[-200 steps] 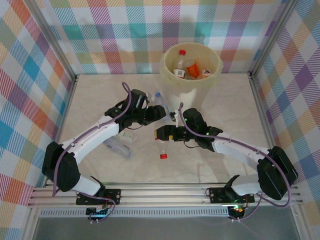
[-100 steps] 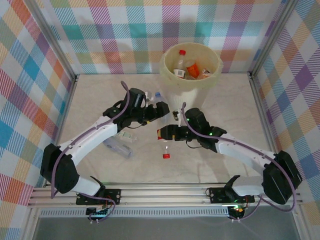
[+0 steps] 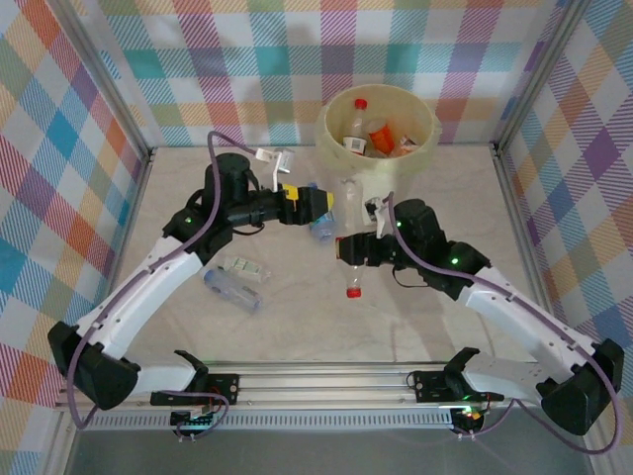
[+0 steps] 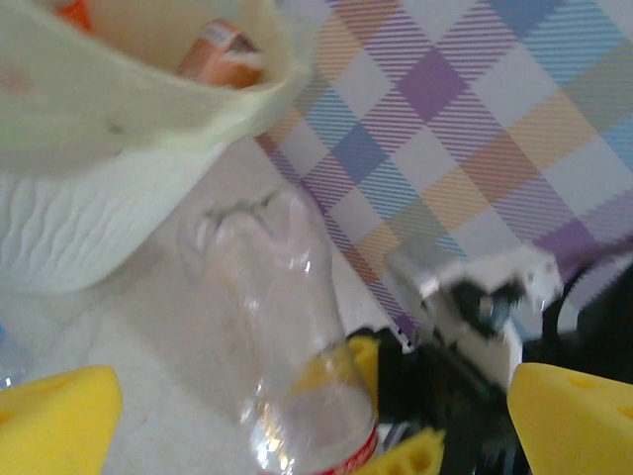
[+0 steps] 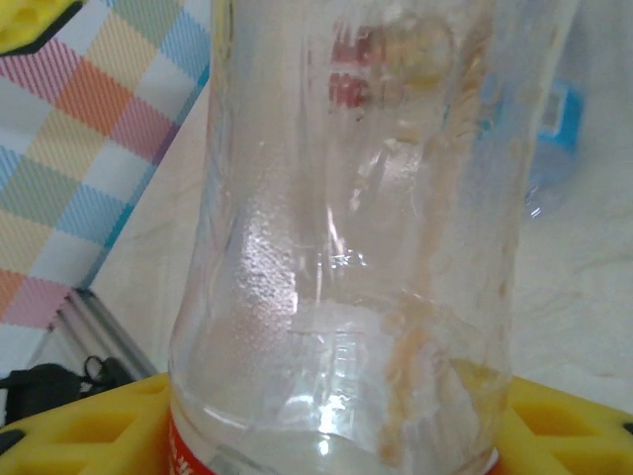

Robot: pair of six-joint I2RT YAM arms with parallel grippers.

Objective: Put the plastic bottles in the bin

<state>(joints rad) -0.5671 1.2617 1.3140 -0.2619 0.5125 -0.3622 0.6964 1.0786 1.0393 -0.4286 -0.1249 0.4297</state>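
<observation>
The right gripper (image 3: 354, 251) clamps a clear red-capped bottle (image 5: 346, 247) just short of the cream bin (image 3: 336, 158). The left gripper (image 3: 315, 204) hovers alongside, fingers apart. Next, likely: lift the bottle over the rim and release.

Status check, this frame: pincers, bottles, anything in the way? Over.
Right pincer shut on clear bottle, short of bin. Left pincer open, crowding that bottle. More bottles on table.
</observation>
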